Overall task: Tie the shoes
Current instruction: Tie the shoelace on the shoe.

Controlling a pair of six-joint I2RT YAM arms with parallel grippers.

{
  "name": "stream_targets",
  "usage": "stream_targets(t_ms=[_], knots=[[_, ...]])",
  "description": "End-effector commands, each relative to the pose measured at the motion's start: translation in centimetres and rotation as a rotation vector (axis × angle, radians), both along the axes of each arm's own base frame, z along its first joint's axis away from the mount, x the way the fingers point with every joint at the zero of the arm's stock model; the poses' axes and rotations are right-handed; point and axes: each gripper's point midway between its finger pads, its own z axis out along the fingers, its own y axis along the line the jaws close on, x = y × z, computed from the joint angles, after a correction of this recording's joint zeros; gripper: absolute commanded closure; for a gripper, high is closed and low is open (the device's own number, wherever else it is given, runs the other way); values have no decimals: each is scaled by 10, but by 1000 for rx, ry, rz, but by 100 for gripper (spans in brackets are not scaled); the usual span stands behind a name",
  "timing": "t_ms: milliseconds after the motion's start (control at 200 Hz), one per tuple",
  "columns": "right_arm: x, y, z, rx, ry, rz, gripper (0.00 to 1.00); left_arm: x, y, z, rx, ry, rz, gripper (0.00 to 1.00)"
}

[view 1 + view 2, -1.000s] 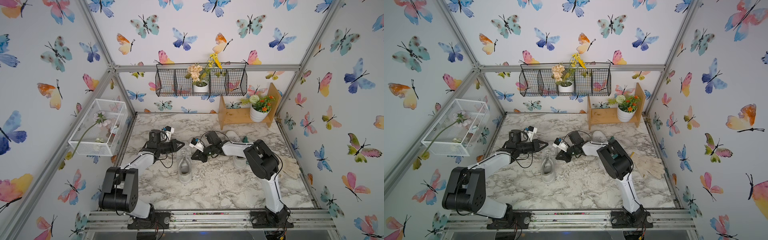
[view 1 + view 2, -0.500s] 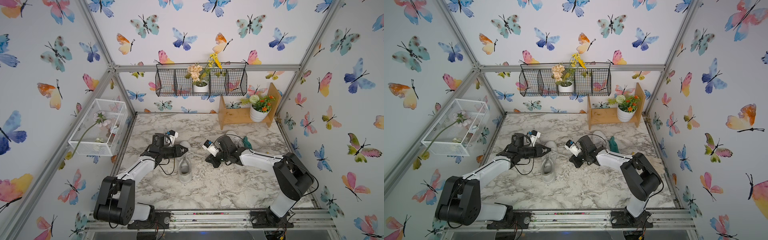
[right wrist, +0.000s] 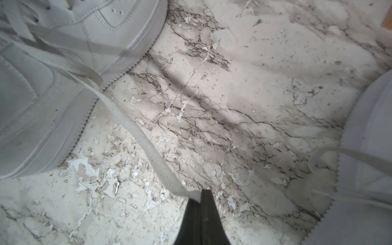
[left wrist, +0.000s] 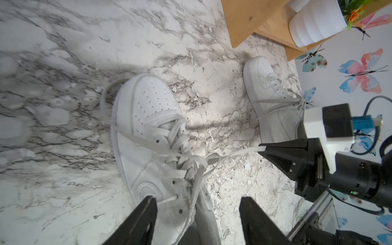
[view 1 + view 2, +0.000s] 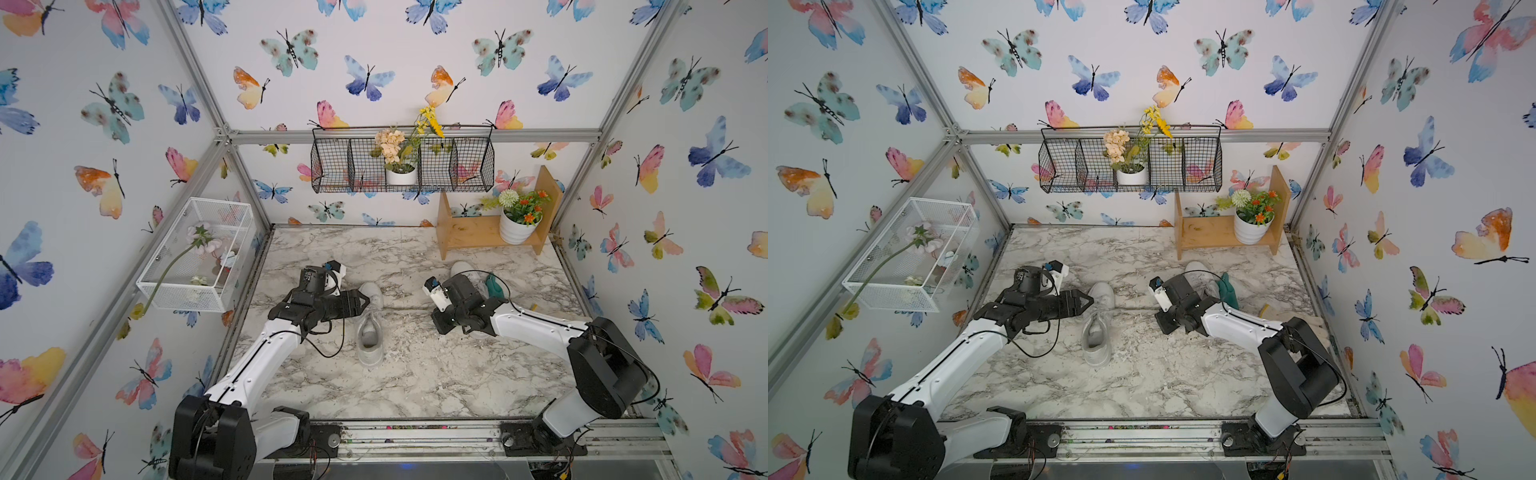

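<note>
- Jaws of the left gripper (image 4: 197, 200) now stand spread wide, where a second ago they were pressed together. The loose lace (image 4: 196, 188) lies between them and, as far as the left wrist view shows, touches neither finger.
- Jaws of the right gripper (image 3: 201, 193) are as they were, pressed together and pinching the end of the taut lace (image 3: 137, 131), which runs straight from their tips back to the shoe.
- Over the same second the right arm has swung away from the shoe and drawn that lace out to its length. The left jaws have shifted only a little and are beside the shoe's laces.
- The near shoe (image 4: 146, 118) sits under and just ahead of the left jaws, toe pointing away from them. The crossing of laces (image 4: 191, 161) is just ahead of the left fingertips and well apart from the right tips.
- The second shoe (image 4: 269, 89) stands beyond the right gripper, beside a green glove (image 5: 494, 286). Its laces look gathered into a knot, but this is too small to be sure.
- Judgement: the tightening pull on the near shoe seems finished on the left side, so the left jaws are probably free to take a new hold for a loop. With only one end held, the crossing may slacken.
</note>
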Motion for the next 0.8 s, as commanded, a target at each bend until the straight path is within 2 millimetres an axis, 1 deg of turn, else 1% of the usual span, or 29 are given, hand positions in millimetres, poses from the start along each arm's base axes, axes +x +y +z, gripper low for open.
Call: stream_targets(t_ms=[0, 130, 185, 250, 370, 476, 526, 586, 796], knots=[[6, -4, 13, -11, -33, -38, 98, 1, 37, -6, 86, 55, 131, 28], [9, -7, 15, -27, -36, -56, 98, 19, 59, -14, -64, 114, 202, 28], [10, -5, 17, -20, -36, -57, 98, 26, 59, -14, -151, 142, 189, 28], [10, -3, 20, -4, -37, -54, 98, 36, 61, -21, -189, 183, 193, 28], [11, 0, 25, 13, -40, -57, 98, 50, 57, -44, -207, 270, 173, 30], [10, 2, 27, 27, -38, -58, 98, 59, 54, -65, -229, 323, 168, 38], [10, 2, 27, 31, -35, -56, 98, 63, 52, -70, -241, 336, 165, 40], [9, 2, 26, 34, -30, -58, 98, 67, 50, -75, -253, 347, 160, 41], [8, 4, 26, 45, -21, -56, 98, 76, 39, -90, -255, 377, 156, 41]])
